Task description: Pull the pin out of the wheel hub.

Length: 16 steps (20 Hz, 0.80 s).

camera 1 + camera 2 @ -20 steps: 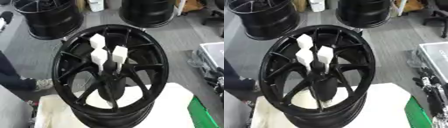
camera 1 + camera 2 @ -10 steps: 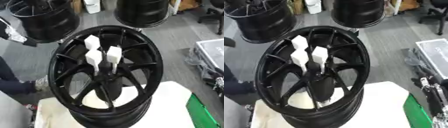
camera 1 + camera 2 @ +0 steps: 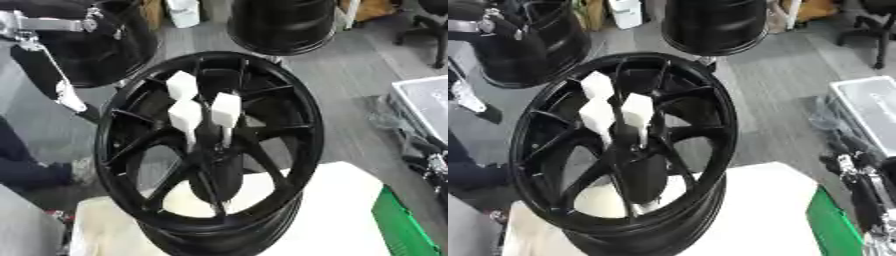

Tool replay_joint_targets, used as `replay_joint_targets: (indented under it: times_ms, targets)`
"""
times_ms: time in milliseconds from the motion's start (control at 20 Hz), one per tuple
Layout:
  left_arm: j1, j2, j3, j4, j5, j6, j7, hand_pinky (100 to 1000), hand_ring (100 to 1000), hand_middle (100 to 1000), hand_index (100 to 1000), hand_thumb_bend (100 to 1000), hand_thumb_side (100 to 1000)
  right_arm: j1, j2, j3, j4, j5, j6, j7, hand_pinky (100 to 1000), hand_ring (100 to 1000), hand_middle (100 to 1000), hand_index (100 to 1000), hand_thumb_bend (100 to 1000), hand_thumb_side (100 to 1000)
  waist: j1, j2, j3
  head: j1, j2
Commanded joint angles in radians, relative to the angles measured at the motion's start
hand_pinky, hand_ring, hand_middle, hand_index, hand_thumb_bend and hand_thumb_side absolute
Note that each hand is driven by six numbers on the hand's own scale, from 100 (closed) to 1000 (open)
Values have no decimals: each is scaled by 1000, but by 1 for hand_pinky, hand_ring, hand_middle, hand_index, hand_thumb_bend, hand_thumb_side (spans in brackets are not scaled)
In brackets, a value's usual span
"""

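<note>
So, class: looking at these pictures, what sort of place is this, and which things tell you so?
Probably a workshop or a lab. A black wheel lies on a white table, more black wheels stand on the grey floor behind, and an office chair shows at the far right.

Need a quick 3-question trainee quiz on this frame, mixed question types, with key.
1. True or false: the pins are already out of the wheel and lie on the table.
2. How many white pin heads show at the wheel's centre? A) one B) three C) five
3. Fill in: the wheel lies flat on a ___ table.

Key: 1 false, since they stick out of the centre. 2 B. 3 white.
</note>
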Motion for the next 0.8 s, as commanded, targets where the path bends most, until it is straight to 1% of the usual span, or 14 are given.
replay_joint_targets:
  times_ms: [50, 150, 350, 400, 500, 800]
  targets:
    - [-50, -31, -15, 47, -52, -18, -49, 775, 764, 780, 825, 706, 235, -6, -23, 0, -8, 0, -1, 1, 871, 809, 875, 1000, 100, 781, -6, -16, -2, -1, -1]
    - [-75, -63, -22, 81, -86, -31, -67, 776, 763, 776, 821, 683, 213, -5, -22, 0, -8, 0, -1, 2, 871, 809, 875, 1000, 100, 782, -7, -16, -2, -1, -1]
    - [-116, -131, -33, 164, -178, -55, -73, 777, 765, 777, 821, 663, 200, -4, -21, 1, -7, -1, -1, 3, 871, 809, 875, 1000, 100, 784, -7, -16, -3, 0, -1]
    - [-123, -147, -32, 182, -197, -62, -73, 776, 763, 772, 815, 624, 178, -5, -20, 2, -7, -1, -2, 4, 871, 809, 876, 1000, 100, 785, -7, -16, -5, 1, -1]
    - [-136, -183, -29, 223, -236, -76, -66, 774, 760, 766, 810, 600, 176, -5, -19, 3, -7, -1, -1, 5, 871, 809, 876, 1000, 100, 788, -8, -15, -7, 2, -1]
    - [-156, -256, -20, 329, -311, -117, -47, 771, 751, 745, 793, 590, 149, -10, -15, 6, -7, -3, -1, 9, 872, 809, 876, 1000, 100, 789, -11, -11, -18, 3, -1]
